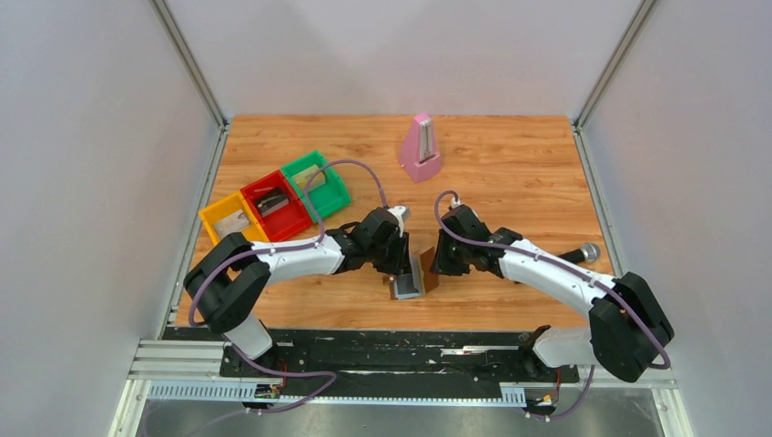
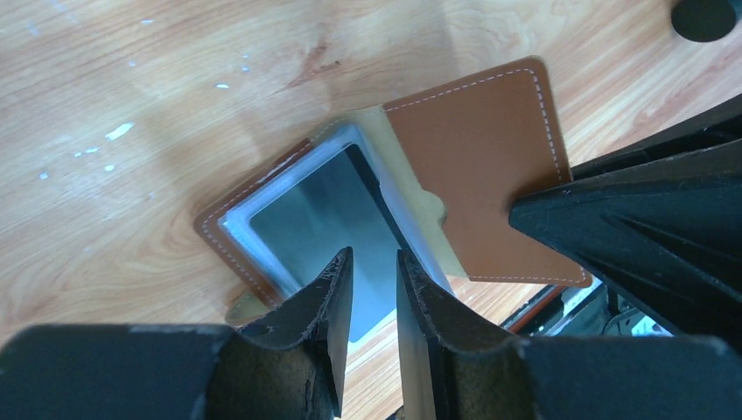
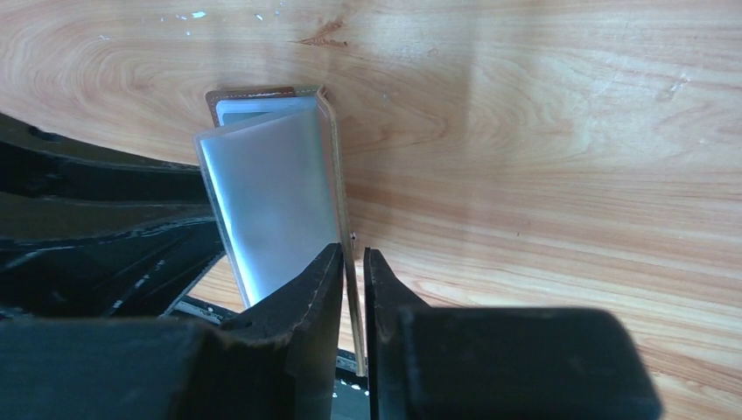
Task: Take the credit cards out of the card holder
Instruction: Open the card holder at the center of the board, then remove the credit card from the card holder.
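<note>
The card holder stands open on the wooden table between my two grippers. My right gripper is shut on its brown cover flap and holds that flap raised, edge-on between the fingers. The lower half lies on the table, and a grey-silver credit card sits in its clear sleeve, its near end sticking out past the rim. The same card shows in the right wrist view. My left gripper hovers just over that card's near end, jaws a narrow gap apart, gripping nothing. In the top view the left gripper and right gripper flank the holder.
Yellow, red and green trays sit at the left, each with a card-like item inside. A pink metronome stands at the back. A dark cylinder lies by the right wall. The table's near edge is just in front of the holder.
</note>
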Controlling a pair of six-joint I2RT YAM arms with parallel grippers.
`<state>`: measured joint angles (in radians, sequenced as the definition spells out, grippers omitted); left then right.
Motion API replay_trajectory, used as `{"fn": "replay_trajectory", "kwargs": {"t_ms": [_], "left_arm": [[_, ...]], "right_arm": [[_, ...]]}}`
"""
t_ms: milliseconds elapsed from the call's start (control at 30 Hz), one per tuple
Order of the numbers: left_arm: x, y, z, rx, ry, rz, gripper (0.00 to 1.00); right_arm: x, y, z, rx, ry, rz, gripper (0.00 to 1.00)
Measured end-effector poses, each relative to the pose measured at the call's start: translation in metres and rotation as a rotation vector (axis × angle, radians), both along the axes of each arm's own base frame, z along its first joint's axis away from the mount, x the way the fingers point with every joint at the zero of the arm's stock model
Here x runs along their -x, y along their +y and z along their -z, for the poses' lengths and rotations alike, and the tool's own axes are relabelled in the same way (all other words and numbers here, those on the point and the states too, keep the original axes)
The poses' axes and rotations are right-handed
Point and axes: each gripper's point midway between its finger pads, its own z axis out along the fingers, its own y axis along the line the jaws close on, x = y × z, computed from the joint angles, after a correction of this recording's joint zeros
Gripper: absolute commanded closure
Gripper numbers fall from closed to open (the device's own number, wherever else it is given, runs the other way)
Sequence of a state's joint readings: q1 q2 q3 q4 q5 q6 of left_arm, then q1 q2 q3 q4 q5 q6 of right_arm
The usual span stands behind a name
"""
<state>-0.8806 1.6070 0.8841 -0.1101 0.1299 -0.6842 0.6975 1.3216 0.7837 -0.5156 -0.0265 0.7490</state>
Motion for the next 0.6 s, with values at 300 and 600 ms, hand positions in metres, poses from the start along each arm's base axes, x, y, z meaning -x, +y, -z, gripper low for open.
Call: {"fn": "replay_trajectory", "kwargs": {"t_ms": [300,600], "left_arm": [[0.006,-0.021,0.0,0.082,0.031,0.074,0.67],[-0.006,-0.042,-0.004,0.124,0.017,0.095,0.67]], "right_arm": [[0.002,-0.003,-0.024,-0.035,-0.06,-0.01,0.73],[0.01,0.012,-0.062,-0.183,-0.145,-0.099,0.81]]}}
